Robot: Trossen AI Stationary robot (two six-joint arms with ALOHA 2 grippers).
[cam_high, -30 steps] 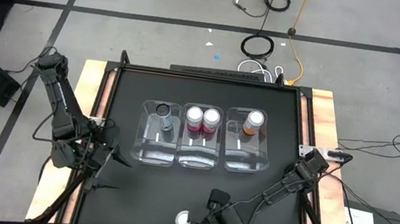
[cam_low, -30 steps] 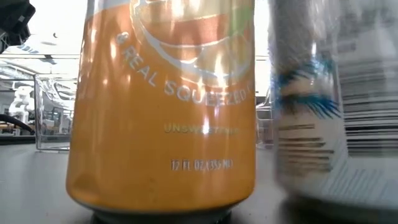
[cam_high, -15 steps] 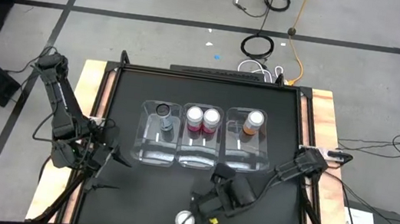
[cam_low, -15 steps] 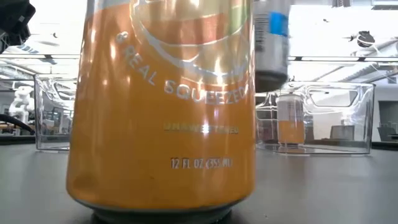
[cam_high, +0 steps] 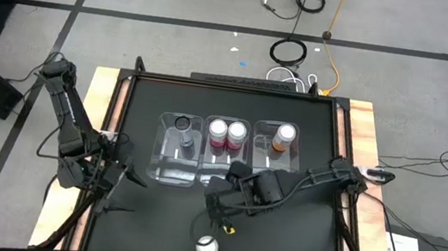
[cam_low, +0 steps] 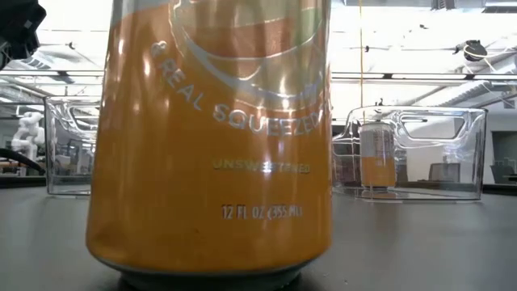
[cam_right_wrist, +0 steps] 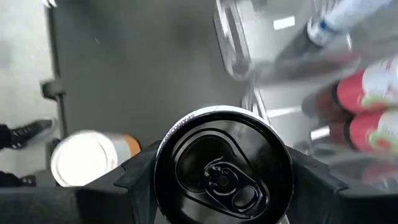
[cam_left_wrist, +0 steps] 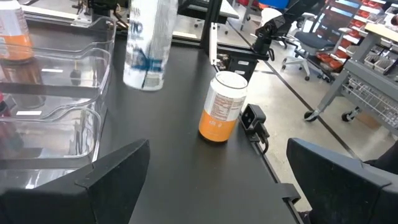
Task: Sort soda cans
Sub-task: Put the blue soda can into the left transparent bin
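Right gripper [cam_high: 215, 204]: carries a white-and-blue can [cam_right_wrist: 222, 167] above the table [cam_high: 277, 245], just short of the near ends of the bins — fingers clamped on either side of the can's body below its rim, as the right wrist view shows.

Carried can: in the left wrist view it hangs clear of the tabletop [cam_left_wrist: 147, 43], its long axis a little off vertical; in the right wrist view its pull-tab top faces the camera.

Why held so: a side grip below the rim keeps the can close to upright, which should suit setting it down on its base.

Likely destination: the left bin [cam_high: 176, 149], where one white-and-blue can [cam_high: 182, 124] already stands; this is a judgement from the colours, not something seen.

Middle bin [cam_high: 223, 156]: two pink-red cans [cam_high: 226, 133] side by side, upright, silvery tops up.

Right bin [cam_high: 278, 160]: one orange can [cam_high: 284, 137], upright.

Last loose can: a second orange can [cam_high: 206, 246] stands alone near the table's front edge, long axis vertical, filling the low view — still to be sorted.

Left gripper [cam_high: 116, 189]: waits at the table's left side, fingers spread wide and holding nothing.
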